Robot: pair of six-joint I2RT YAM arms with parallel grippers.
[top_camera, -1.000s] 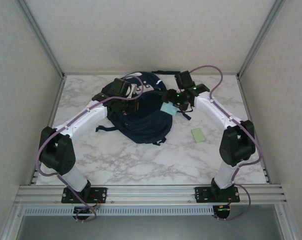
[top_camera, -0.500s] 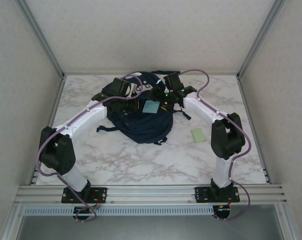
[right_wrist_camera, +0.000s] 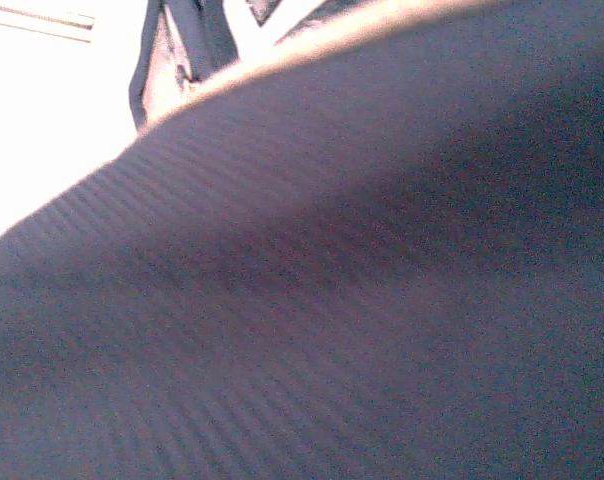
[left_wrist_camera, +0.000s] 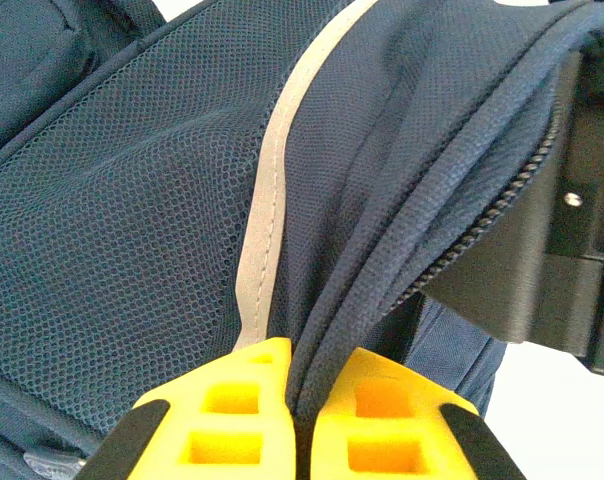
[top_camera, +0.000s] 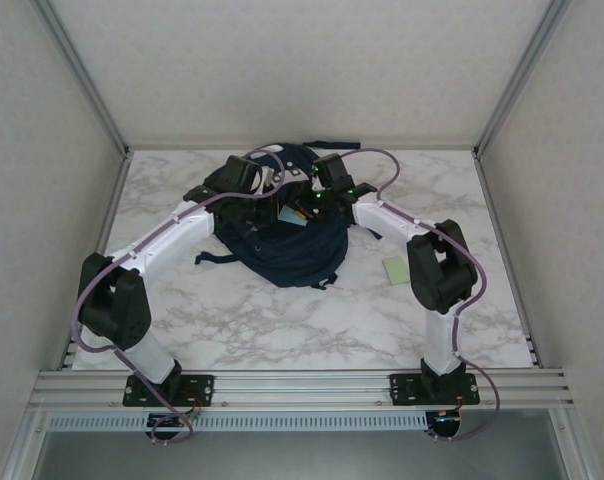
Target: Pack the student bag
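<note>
The left pincer [left_wrist_camera: 297, 405] is clamping its yellow fingers [left_wrist_camera: 232, 420] together on a fold of the student bag [top_camera: 282, 250], just beside the zip [left_wrist_camera: 482, 215]. The bag is lying at the middle of the desk's [top_camera: 282, 330] far edge. The right pincer [top_camera: 307, 205] is hanging over the bag's top, near a pale blue card [top_camera: 289, 214]; I cannot tell whether its jaws are apart or together.

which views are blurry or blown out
Right wrist view: soft and out of focus, very close to the student bag fabric, upper left corner blown out white. Left wrist view: sharp on the bag fabric and the yellow fingers, blown-out white at lower right. Top external view: evenly lit, in focus.
</note>
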